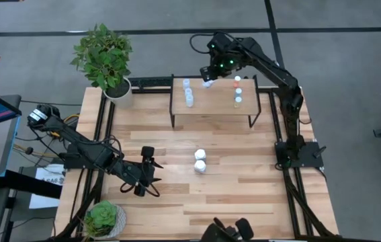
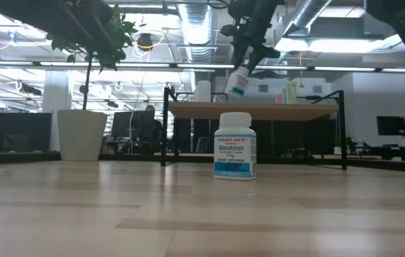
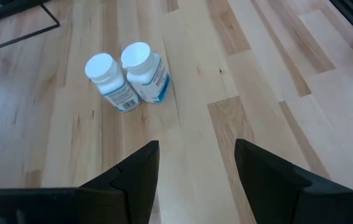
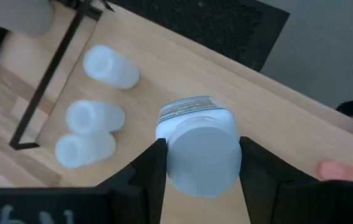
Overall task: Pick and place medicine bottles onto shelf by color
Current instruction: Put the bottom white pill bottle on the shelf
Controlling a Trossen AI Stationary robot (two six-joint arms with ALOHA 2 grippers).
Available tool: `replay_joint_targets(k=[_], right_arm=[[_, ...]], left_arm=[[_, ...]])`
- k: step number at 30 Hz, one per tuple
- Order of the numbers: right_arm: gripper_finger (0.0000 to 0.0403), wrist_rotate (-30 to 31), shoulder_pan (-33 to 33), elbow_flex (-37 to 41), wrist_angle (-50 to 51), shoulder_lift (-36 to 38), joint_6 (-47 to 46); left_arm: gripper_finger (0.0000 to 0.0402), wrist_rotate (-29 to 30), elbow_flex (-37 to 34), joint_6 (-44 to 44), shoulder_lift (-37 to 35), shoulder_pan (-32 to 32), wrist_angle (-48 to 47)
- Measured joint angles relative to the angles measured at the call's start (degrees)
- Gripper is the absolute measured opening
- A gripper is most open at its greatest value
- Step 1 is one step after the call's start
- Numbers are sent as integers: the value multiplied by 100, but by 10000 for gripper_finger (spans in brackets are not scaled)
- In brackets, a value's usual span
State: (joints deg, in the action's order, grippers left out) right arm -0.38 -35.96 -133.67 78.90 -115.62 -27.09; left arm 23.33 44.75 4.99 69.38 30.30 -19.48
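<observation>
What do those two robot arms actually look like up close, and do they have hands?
Both arms are dark, nearly black, built from slim jointed segments. The right arm shows small green lights near its wrist, with a dark cable looping behind. The left arm has loose cables at its base. Instead of hands, each ends in two flat, dark, wedge-shaped fingers.

The high view looks straight down on the table (image 1: 244, 195). The low view looks level across it; both share the shelf (image 1: 210, 107) at center.

Smooth light-wood shelf (image 1: 214, 104); glossy white plastic bottles (image 3: 128, 76).
</observation>
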Motion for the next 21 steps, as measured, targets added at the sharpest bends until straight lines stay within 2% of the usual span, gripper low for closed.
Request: replay_joint_targets(k=[21], right_arm=[[169,-109,35,-70,190,-185,-289]], left_arm=[[199,1,0,-70,-2,-2,6]])
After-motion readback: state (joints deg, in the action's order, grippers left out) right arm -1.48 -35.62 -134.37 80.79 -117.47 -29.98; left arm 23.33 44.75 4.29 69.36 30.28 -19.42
